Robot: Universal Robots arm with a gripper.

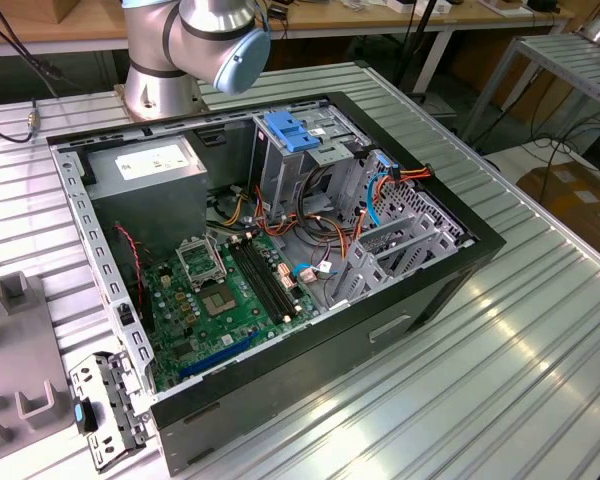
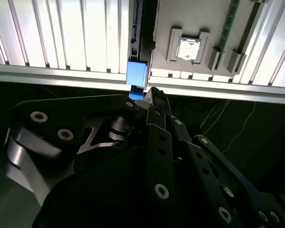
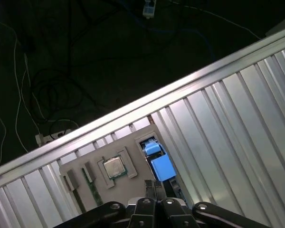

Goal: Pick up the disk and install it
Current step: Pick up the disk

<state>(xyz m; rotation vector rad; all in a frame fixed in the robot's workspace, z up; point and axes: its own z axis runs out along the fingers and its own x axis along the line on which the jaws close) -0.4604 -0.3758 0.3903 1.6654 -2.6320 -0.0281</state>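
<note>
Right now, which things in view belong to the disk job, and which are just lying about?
Job: disk in the grey tray's slot, gripper close to it, open computer case.
Lying about: processor chip, memory stick, loose metal bracket.

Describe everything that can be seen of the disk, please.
The disk stands on edge in a slot at the side of the grey tray, on the ribbed metal table. Its bright blue plastic rail shows, with a thin dark edge beyond. In both wrist views the gripper is close to its blue end; contact cannot be judged.
</note>
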